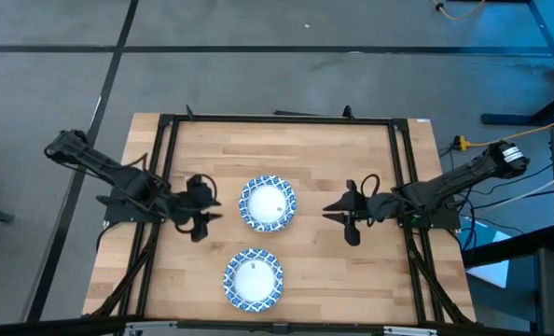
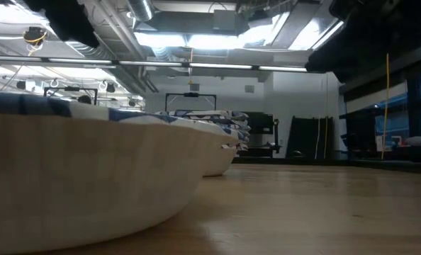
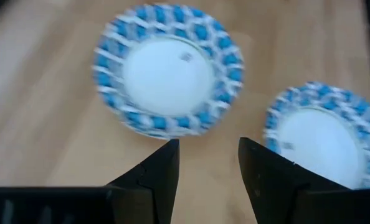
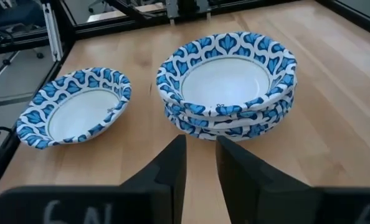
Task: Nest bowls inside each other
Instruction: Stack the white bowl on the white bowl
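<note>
A stack of nested bowls (image 1: 268,203), white inside with blue-and-white wavy rims, stands on the wooden table near its middle. A single bowl (image 1: 254,278) of the same kind rests on its base closer to the near edge. My left gripper (image 1: 202,217) hovers left of the stack, open and holding nothing. In its wrist view the stack (image 3: 169,68) and the single bowl (image 3: 322,137) lie beyond the fingers. My right gripper (image 1: 347,217) hovers right of the stack, open by a narrow gap, facing the stack (image 4: 228,81) and the single bowl (image 4: 76,106).
A black metal frame (image 1: 277,119) runs along the table's far, left and right sides. In the low view the single bowl (image 2: 90,184) fills the near left, with the stack (image 2: 217,142) behind it. Bare wood lies right of the bowls.
</note>
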Motion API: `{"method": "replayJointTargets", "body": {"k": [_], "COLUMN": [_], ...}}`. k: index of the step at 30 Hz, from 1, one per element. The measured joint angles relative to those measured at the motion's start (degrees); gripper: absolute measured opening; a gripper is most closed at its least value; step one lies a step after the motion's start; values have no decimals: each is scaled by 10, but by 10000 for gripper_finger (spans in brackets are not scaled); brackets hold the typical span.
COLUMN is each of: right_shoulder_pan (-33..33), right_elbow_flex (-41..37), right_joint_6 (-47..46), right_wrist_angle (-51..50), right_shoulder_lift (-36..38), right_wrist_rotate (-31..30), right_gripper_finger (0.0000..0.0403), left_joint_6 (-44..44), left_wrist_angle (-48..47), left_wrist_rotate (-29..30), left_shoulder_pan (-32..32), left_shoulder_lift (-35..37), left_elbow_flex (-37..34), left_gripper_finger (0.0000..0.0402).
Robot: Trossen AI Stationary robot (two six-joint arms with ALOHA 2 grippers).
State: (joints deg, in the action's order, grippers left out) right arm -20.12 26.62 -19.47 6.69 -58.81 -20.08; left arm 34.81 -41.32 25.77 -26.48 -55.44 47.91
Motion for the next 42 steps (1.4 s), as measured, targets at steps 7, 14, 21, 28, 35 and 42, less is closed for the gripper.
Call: {"method": "replayJointTargets", "body": {"k": [7,14,21,28,35,42], "right_shoulder_pan": [1,1,1,1,1,1], "right_elbow_flex": [4,4,4,4,4,5], "right_joint_6": [10,18,20,34,36,36], "right_wrist_angle": [-2,-5,-18,-24,-24,-24], "right_shoulder_lift": [0,0,0,0,0,0], "right_wrist_rotate": [0,0,1,2,2,2], "right_gripper_finger": [88,88,88,88,88,88], "left_joint_6": [95,100,99,98,101,118], "left_wrist_angle": [31,36,60,91,94,111], "left_wrist_rotate": [-39,-42,-62,-73,-72,-71], "left_shoulder_pan": [-15,-15,-14,-14,-14,-13], "left_shoulder_lift": [-25,-27,-27,-27,-27,-28], "left_elbow_flex": [0,0,0,-1,-1,-1], "left_gripper_finger": [159,159,165,218,252,250]}}
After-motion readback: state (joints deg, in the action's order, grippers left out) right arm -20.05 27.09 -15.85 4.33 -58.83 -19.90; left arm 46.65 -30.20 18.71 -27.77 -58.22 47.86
